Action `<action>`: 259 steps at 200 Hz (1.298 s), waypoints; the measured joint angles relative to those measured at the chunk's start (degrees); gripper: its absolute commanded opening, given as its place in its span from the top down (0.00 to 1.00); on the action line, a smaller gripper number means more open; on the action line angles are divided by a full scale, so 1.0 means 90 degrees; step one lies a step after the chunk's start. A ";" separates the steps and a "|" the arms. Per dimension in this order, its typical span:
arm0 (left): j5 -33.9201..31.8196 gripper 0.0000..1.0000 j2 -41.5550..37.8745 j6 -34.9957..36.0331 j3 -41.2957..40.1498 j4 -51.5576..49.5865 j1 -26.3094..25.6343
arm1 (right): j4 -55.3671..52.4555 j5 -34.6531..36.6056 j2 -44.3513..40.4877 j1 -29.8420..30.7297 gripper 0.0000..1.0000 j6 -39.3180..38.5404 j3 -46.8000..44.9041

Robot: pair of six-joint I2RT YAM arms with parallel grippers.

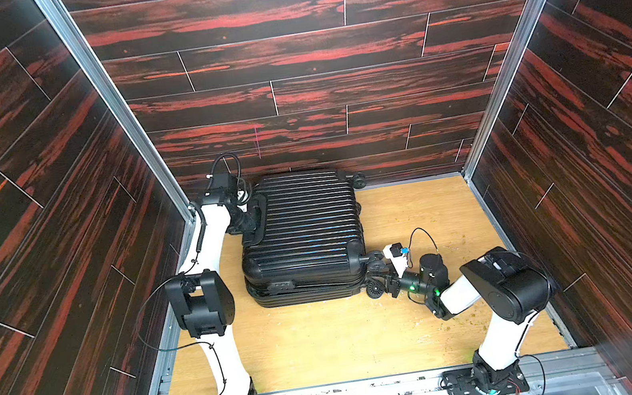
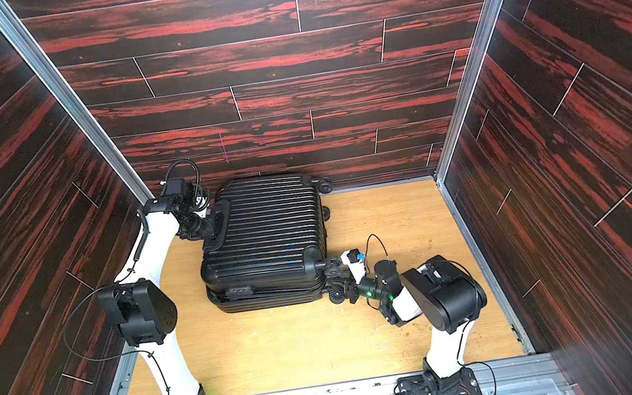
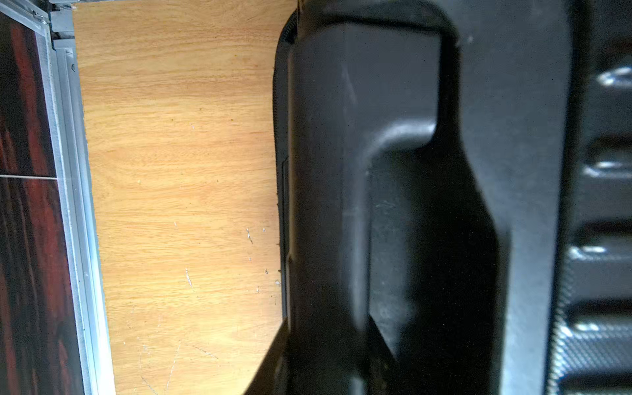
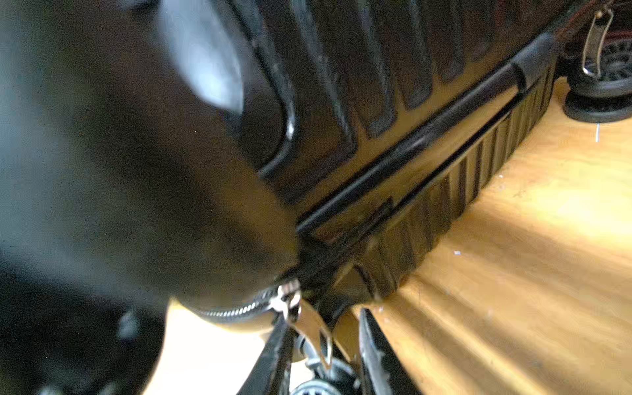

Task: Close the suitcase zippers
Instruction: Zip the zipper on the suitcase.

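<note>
Dark red-streaked plank walls [image 1: 307, 61] box in a pale wood counter [image 1: 326, 344]. The suitcase [image 1: 302, 230] lies flat on it toward the back left corner, ribbed shell up, and it shows in both top views [image 2: 265, 235].

Left hand [image 1: 243, 217] is up at the far left end, on the handle [image 1: 257, 221]. Its wrist cam shows the handle bar [image 3: 328, 171] running right between the fingers [image 3: 381, 345], so I'd call it clamped on the handle. My read is it's purely an anchor, so the suitcase doesn't skate across the counter when the zipper gets tugged.

Right hand [image 1: 387, 283] is down low at the near right corner, tucked in among the wheels [image 1: 375, 289]. On its wrist cam the silver pull tab [image 4: 313, 328] hangs between the two fingers [image 4: 379, 355] with a visible gap on one side. So it's spread around the tab, not pinching it yet as far as I can see.

The zipper [image 4: 236, 311] teeth look joined on one side of the slider, and the seam on the other side looks unzipped, though it's blurry. A second tab [image 4: 596, 41] dangles further along by another wheel [image 4: 602, 99].

Coming in low and side-on makes sense to me — the tab sits right at the seam, so that's the only angle to get fingers either side of it. Job's barely started, I'd guess.
</note>
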 measured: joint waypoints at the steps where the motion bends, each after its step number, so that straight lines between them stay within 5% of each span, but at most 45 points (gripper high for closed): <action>1: 0.0000 0.76 0.0000 0.0000 0.0000 0.0000 0.0000 | 0.0000 0.0000 0.0002 0.0000 0.69 0.0002 0.0000; 71: -0.0005 0.75 0.0002 0.0002 0.0032 -0.0044 0.0075 | 0.0039 -0.0146 0.0238 -0.0007 0.77 0.0010 0.0257; 128: 0.0075 0.73 0.0015 0.0007 0.0049 -0.0063 0.0092 | 0.0160 -0.0437 0.0267 -0.0007 0.99 -0.0029 0.0243; 142: 0.0092 0.65 0.0015 0.0010 0.0070 -0.0080 0.0097 | 0.0172 -0.0447 0.0267 -0.0007 1.00 -0.0029 0.0209; 167: 0.0182 0.37 0.0007 -0.0092 0.0248 -0.0083 0.0141 | 0.0228 -0.0483 0.0267 -0.0005 1.00 -0.0024 0.0151; 189: 0.0206 0.29 -0.0199 -0.0180 0.0338 0.0019 0.0141 | 0.0323 -0.0483 0.0267 0.0000 1.00 0.0005 0.0090; 221: -0.0095 0.25 -0.1508 0.0102 -0.0665 0.0719 -0.0228 | 0.0359 -0.0481 0.0257 0.0000 1.00 0.0097 0.0061; 259: 0.0223 0.24 -0.4005 0.1161 -0.3194 0.2438 -0.1734 | 0.0270 -0.0517 0.0153 -0.0002 1.00 0.0340 0.0041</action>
